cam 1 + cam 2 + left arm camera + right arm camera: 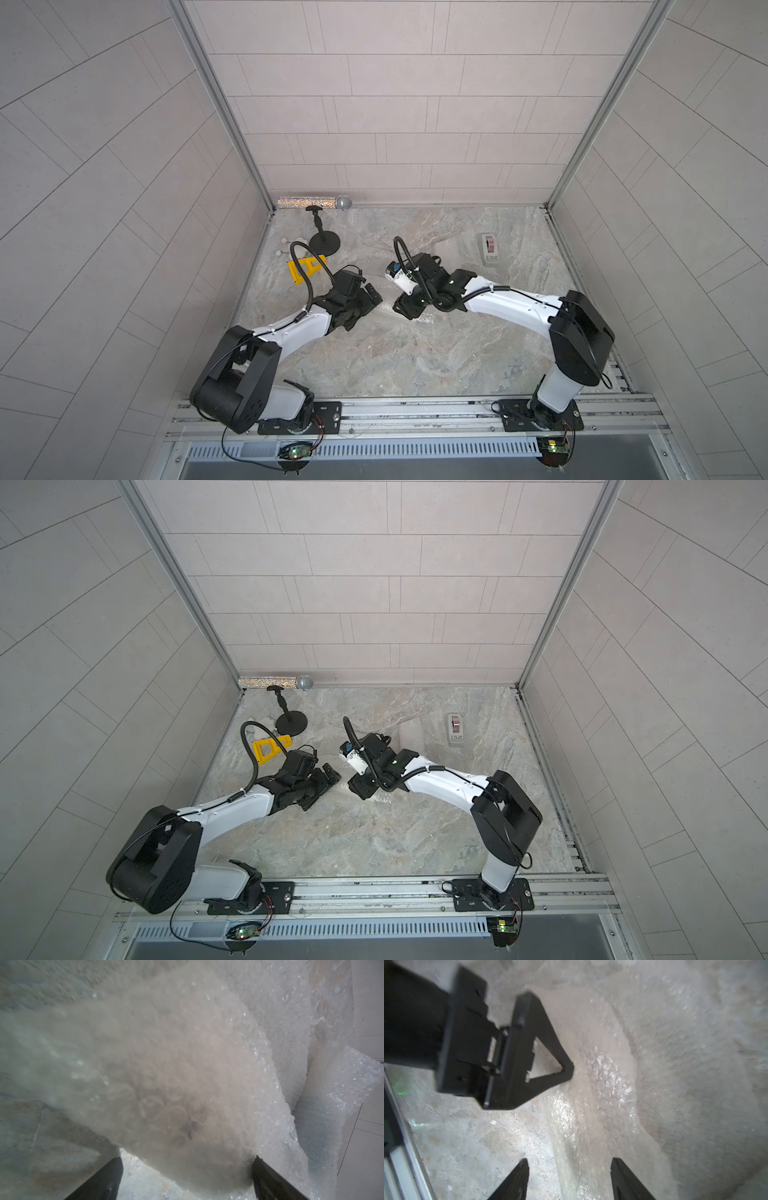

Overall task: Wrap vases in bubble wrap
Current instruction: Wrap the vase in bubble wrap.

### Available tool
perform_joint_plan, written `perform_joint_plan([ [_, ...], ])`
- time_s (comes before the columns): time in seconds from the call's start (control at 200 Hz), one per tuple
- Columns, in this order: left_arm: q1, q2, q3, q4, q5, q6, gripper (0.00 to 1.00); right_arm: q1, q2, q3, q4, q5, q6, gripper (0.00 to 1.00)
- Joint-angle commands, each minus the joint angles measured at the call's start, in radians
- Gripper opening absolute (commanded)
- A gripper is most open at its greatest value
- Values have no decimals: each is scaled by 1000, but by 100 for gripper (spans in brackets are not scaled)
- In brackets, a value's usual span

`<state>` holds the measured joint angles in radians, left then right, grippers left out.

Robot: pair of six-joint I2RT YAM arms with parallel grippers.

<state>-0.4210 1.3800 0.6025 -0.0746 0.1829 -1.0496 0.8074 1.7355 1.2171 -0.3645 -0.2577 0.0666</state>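
Two tools, one roll. Shows left tool [187, 1159] gaping wide, astride near end of rolled bubble wrap [176, 1064] lying at centre of counter [415, 365], long axis seemingly stretching away from it. Shows right tool [570, 1160] just beside, jaws apart, clamping nothing. Cannot make out vases inside.

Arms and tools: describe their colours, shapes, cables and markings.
Both the left arm and right arm have white links between bulky black joint housings. A black ribbed cable loops over each wrist. The left tool and right tool are black, with tapering fingers. A blue-marked white part sits at the right wrist.
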Motion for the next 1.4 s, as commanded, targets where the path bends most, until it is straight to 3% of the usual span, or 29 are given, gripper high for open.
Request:
perform_joint_plan([
  [0.0, 10, -2, -26, -41, -29, 19, 100, 6, 28, 37, -32, 5, -56, 70],
  [0.33, 17, -21, -25, -48, -24, 19, 100, 20, 135, 70, -72, 23, -137, 75],
  [0.731, 48, -114, -25, -92, -16, 23, 100, 43, 177, 70, -85, -7, -114, 54],
  [1.126, 164, -372, -89, -262, -16, 129, 100, 75, 211, 41, -40, -80, 123, 53],
  [1.396, 174, -402, -81, -319, 54, 196, 100, 116, 198, -42, 184, -115, 435, 52],
])
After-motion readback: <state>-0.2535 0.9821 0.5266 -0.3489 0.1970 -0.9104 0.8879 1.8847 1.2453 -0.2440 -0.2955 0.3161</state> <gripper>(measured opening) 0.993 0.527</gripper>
